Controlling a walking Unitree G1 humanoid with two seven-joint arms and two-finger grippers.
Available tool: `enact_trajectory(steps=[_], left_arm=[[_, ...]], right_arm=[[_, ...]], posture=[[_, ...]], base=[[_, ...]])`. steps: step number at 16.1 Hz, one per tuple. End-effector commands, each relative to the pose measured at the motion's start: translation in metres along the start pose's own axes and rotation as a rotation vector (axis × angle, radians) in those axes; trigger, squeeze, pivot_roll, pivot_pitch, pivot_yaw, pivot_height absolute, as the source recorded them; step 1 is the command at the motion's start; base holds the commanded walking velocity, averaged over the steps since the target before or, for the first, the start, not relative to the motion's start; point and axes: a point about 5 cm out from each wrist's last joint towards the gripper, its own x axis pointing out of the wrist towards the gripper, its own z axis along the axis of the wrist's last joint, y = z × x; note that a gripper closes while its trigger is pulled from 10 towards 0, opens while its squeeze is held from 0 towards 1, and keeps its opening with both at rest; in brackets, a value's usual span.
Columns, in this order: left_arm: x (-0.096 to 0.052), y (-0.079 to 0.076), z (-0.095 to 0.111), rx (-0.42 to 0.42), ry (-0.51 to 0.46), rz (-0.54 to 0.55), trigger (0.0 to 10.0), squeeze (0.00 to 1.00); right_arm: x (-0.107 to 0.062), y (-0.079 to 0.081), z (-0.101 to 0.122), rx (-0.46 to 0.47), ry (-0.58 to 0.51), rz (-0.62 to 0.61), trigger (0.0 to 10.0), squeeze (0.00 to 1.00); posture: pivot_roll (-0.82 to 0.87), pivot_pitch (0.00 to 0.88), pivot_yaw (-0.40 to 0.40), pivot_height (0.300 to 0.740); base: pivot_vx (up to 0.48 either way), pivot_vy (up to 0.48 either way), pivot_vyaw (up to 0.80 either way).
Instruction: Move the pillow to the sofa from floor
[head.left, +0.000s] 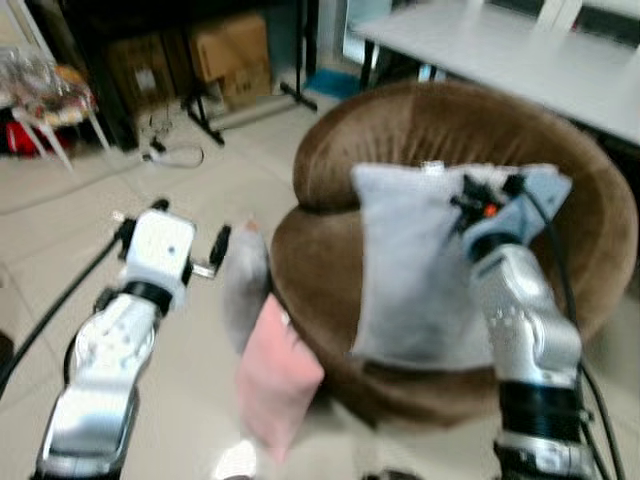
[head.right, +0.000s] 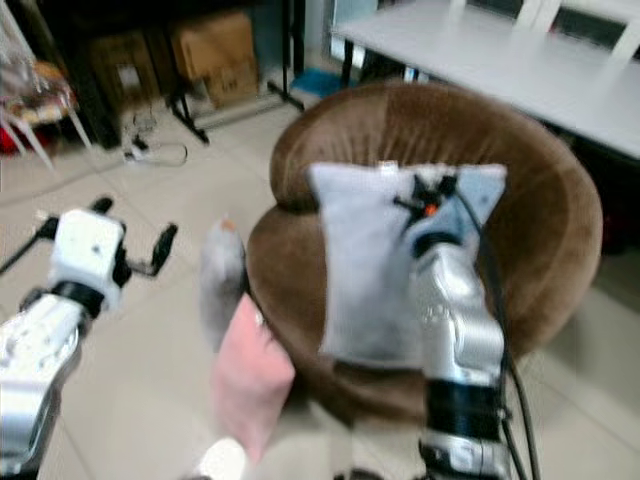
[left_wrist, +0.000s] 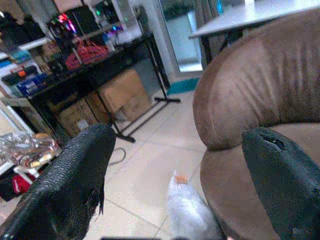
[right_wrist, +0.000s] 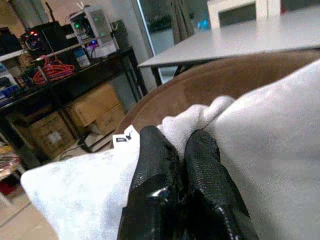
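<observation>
1. Left eye view shows me the brown round sofa (head.left: 560, 200) dead ahead, its seat under and behind the load I'm carrying.
2. The pale grey pillow (head.left: 410, 260) hangs upright over the seat's front edge, long axis roughly vertical, off the floor.
3. A pink cushion (head.left: 275, 375) and a grey furry one (head.left: 245, 285) lean against the sofa's front, on my left.
4. My right gripper (right_wrist: 180, 165) is pinched tight on the pillow's top edge; I judge that releasing needs a push forward over the seat.
5. My left gripper (left_wrist: 175, 165) is spread wide, empty, beside the sofa.
</observation>
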Motion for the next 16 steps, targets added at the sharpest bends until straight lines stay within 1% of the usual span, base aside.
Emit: enact_trajectory(steps=[1,5,7,11,13,15,16], left_arm=[[-0.001,0.001,-0.002,0.005,0.013,0.005,10.0,0.00],[-0.001,0.002,-0.002,0.006,0.011,0.013,10.0,0.00],[-0.001,0.003,-0.003,-0.036,0.016,0.032,10.0,0.00],[-0.001,0.003,-0.003,-0.059,0.008,0.017,10.0,0.00],[-0.002,0.002,-0.002,-0.066,0.002,0.008,10.0,0.00],[-0.003,0.002,-0.002,-0.065,0.004,0.006,10.0,0.00],[-0.003,0.002,-0.002,-0.065,0.003,0.005,10.0,0.00]], right_arm=[[0.000,0.014,0.008,0.004,-0.038,0.057,10.0,0.00],[0.001,0.017,0.007,0.002,-0.036,0.066,10.0,0.00],[0.001,0.018,0.005,-0.008,-0.031,0.079,10.0,0.00],[0.000,0.021,0.002,-0.008,-0.021,0.101,10.0,0.00],[0.000,0.020,-0.001,0.003,-0.008,0.102,10.0,0.00],[-0.001,0.023,-0.005,0.002,0.012,0.120,10.0,0.00],[-0.001,0.025,-0.007,-0.017,0.026,0.131,10.0,0.00]], posture=[[-0.03,0.000,-0.016,0.740],[-0.02,0.000,-0.025,0.740],[-0.02,0.000,-0.025,0.740],[-0.02,0.000,-0.028,0.740],[-0.02,0.000,-0.029,0.740],[-0.02,0.000,-0.031,0.740],[-0.02,0.000,-0.033,0.740]], base=[[0.000,-0.382,0.00],[0.000,-0.373,0.00],[0.000,0.000,0.00],[0.000,0.000,0.00],[0.306,0.000,0.00],[0.311,0.000,0.00],[0.311,0.000,-0.80]])
